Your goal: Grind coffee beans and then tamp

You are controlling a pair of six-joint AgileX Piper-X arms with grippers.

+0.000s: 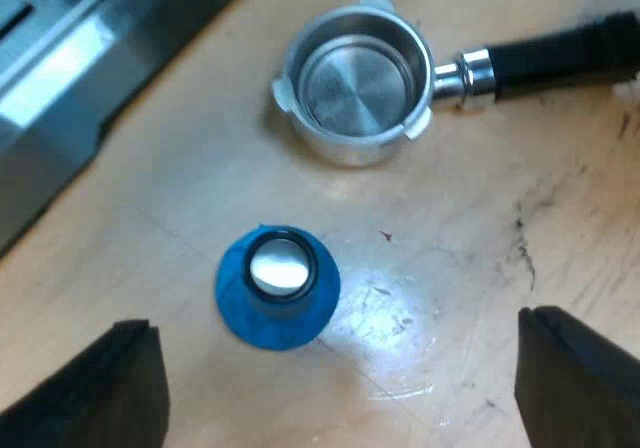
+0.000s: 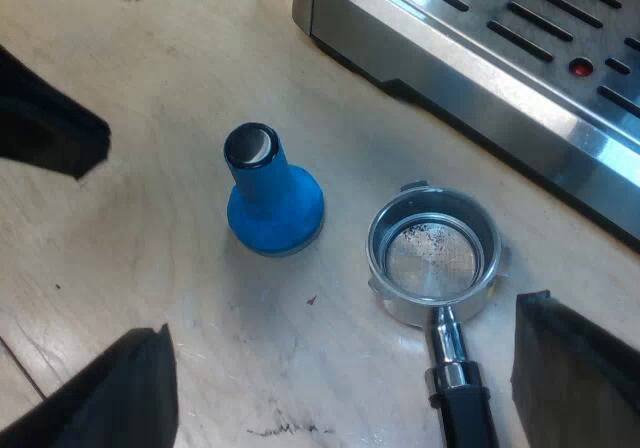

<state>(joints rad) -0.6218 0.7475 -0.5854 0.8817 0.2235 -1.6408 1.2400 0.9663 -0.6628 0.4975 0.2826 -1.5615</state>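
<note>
Black fingers of the left gripper (image 1: 335,363) spread wide and empty over the upright blue tamper (image 1: 277,286), apparently laid out ready near the loose metal holder (image 1: 355,83) on the wooden table (image 1: 500,218). Jaws equally wide, the right gripper (image 2: 335,363) hangs above the holder, whose steel basket (image 2: 432,256), near the espresso machine (image 2: 480,58), shows only dark specks, seemingly unfilled.

Coffee workbench: scuffed wooden tabletop (image 1: 200,148), steel espresso machine (image 2: 500,78)
</note>
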